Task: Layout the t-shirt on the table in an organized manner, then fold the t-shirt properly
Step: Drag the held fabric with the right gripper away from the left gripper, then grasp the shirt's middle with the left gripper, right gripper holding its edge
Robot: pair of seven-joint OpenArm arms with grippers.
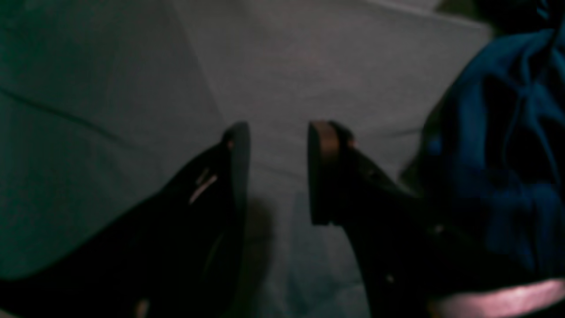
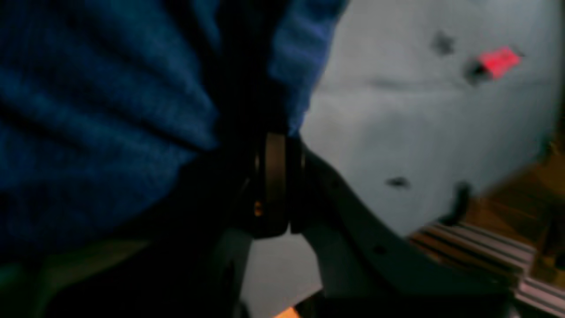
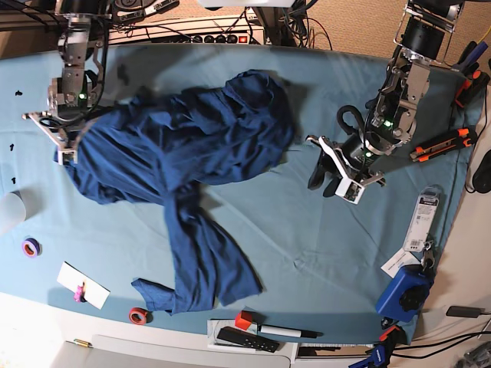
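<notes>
I am looking down on the dark navy-blue heathered cotton t-shirt (image 3: 184, 138), lying bunched across the wide table draped in light teal-blue cloth (image 3: 307, 230), its bulk toward eleven o'clock and one long twisted part trailing down to seven. My right gripper (image 3: 65, 146), at ten o'clock, is pinching the shirt's edge between clenched jaws. My left gripper (image 3: 334, 175), at three o'clock, is hanging released and empty, jaws apart over bare cloth just beside the shirt. I am judging the fabric light, limp and clingy, so it will sag and fold on itself. I would take the left gripper to a hem or shoulder edge, opposite the right, to spread it.
</notes>
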